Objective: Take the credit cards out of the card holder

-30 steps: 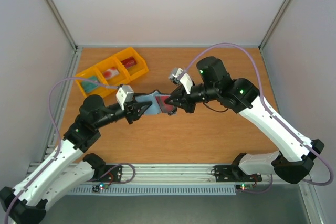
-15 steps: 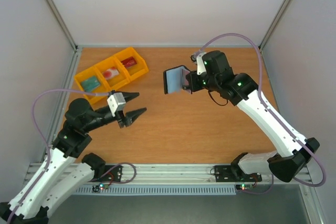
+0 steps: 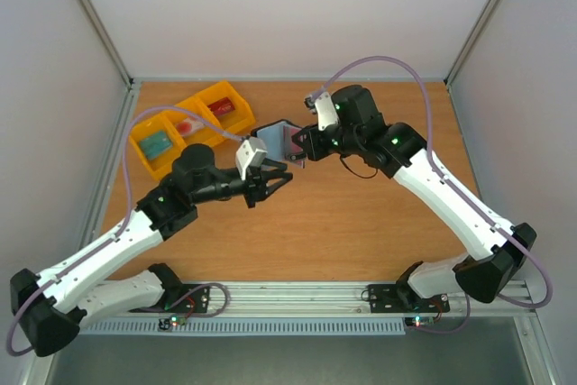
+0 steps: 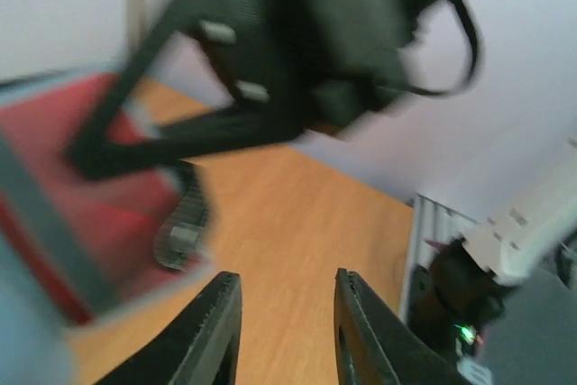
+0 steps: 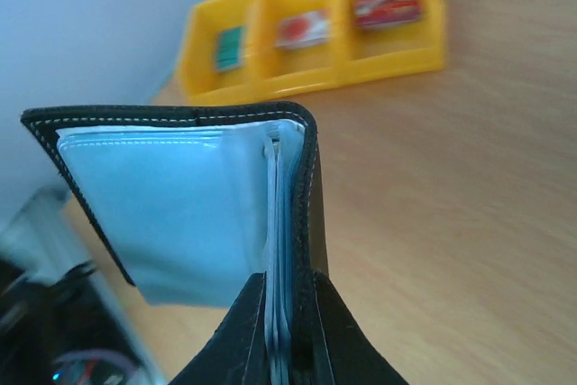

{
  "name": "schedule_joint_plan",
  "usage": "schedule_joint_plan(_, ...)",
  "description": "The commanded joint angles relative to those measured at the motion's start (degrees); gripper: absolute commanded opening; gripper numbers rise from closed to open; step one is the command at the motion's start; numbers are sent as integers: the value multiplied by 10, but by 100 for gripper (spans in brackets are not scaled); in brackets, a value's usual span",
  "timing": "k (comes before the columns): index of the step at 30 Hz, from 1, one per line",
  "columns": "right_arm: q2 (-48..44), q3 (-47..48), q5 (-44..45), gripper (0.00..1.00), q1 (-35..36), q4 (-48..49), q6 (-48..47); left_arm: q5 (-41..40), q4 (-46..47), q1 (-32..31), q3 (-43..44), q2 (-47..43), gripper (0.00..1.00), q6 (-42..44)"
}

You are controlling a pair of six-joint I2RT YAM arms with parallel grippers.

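Right pincer [image 5: 288, 297] is clamped on the card holder [image 5: 171, 214], my left pincer [image 4: 287, 299] is apart and empty, so the red credit card [image 4: 126, 214] isn't out yet.

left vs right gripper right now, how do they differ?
Left gripper is open; right gripper is shut on the card holder. Left is empty; right holds the holder off the table, spread open. In the top view left points right, right points left. Shared: both hang over the table's middle, tips toward each other.
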Motion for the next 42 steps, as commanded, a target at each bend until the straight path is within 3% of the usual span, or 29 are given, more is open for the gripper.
schedule_joint_plan(1, -39, -20, -224, 1, 5, 58, -48, -98, 48, 30, -1, -18, 28, -16)
schedule_joint_plan(4, -61, -46, -283, 1, 4, 85, -59, -118, 16, 46, -11, -34, 18, -5)
schedule_joint_plan(8, -90, -67, -331, 1, 3, 116, -72, -114, -9, 87, -18, -58, 15, -7)
schedule_joint_plan(16, -102, -101, -412, 1, 4, 229, -25, 111, 18, 89, -12, -66, 29, 17)
schedule_joint_plan(19, -101, -109, -442, 1, 4, 274, -9, 86, 9, 88, -6, -67, 21, 30)
schedule_joint_plan(24, -126, -126, -465, 1, 4, 294, -28, 4, -8, 93, -19, -87, 22, 20)
schedule_joint_plan(30, -141, -140, -490, 1, 5, 316, -41, 70, 10, 93, -30, -82, 27, 30)
schedule_joint_plan(42, -130, -141, -496, 1, 27, 362, -63, 74, 42, 67, -16, -55, 29, 81)
